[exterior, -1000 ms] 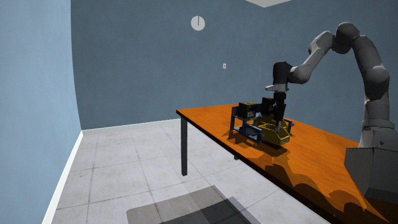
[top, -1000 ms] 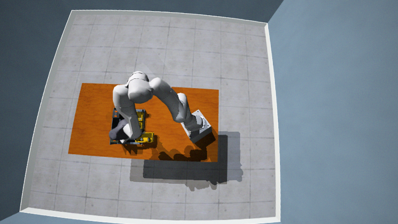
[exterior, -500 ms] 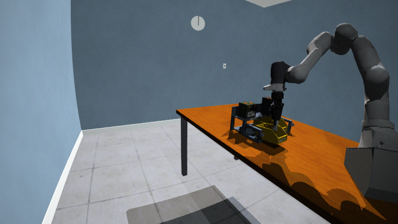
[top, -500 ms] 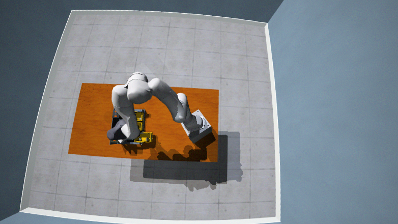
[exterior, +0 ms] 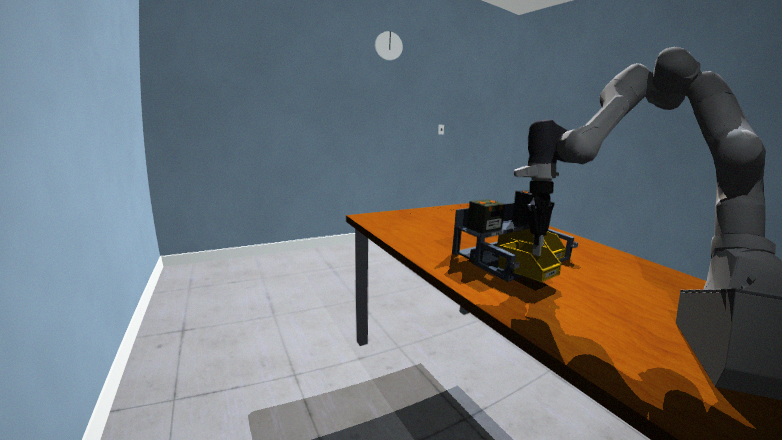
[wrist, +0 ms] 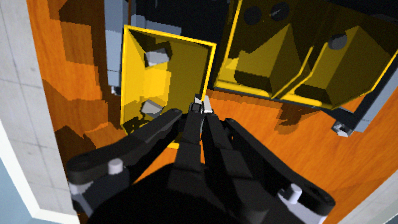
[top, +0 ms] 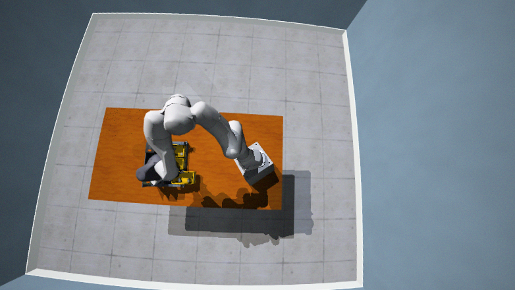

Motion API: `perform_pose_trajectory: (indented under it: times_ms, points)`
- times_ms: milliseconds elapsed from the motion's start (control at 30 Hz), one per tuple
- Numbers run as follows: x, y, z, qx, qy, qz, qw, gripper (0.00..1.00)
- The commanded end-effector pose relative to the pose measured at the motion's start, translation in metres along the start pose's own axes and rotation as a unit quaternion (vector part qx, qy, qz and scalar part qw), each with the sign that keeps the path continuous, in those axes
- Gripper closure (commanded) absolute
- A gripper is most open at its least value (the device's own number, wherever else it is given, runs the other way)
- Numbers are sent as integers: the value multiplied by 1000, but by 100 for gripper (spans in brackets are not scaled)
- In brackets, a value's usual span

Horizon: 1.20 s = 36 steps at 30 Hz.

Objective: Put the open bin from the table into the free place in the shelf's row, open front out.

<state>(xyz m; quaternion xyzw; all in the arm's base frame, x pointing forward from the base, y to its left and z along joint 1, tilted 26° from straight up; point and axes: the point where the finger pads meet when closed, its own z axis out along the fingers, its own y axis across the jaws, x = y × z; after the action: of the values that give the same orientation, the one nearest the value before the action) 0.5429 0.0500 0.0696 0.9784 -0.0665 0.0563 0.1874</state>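
1. Looking down from the top, one sees the white arm (top: 178, 118) arch over the table (top: 118, 155) (exterior: 404, 235) (wrist: 255, 120) to the shelf (top: 182, 142) (exterior: 499, 251) (wrist: 114, 47). The yellow task bin (top: 191, 177) (exterior: 548, 271) (wrist: 189, 75) lies at one end of the row, its front reaching out farther than the two neighbouring bins (top: 179, 150) (exterior: 554, 241) (wrist: 258, 60). The fingertips are hidden here.

2. In the exterior view, the gripper (exterior: 539, 245) (wrist: 199, 103) points down, its fingertips at a side wall of the task bin. The bin's labelled front sticks out past the shelf's front, over the table, and a shadow falls on the wood below. Its rear part is at the shelf's end opening, beside the side frame; whether it touches the shelf floor cannot be told. Two dark boxes (exterior: 484, 215) (exterior: 522, 201) stand on the shelf's upper level.

3. In the wrist view, the fingers are closed together on the thin side wall of the task bin, gripping it. Two grey parts (wrist: 157, 56) (wrist: 152, 107) lie inside the bin. It sits between a shelf side rail and the neighbouring bins, a gap separating it from the nearer one. Those bins hold dark round parts (wrist: 280, 11) (wrist: 337, 41).
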Motion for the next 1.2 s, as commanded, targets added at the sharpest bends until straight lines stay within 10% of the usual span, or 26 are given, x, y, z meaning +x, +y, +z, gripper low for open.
perform_pose_trajectory:
  times_ms: [0,1167]
  points:
    - [2,0,-1,0,-1,-4,1000,100]
    - [16,0,-3,0,-1,-4,1000,100]
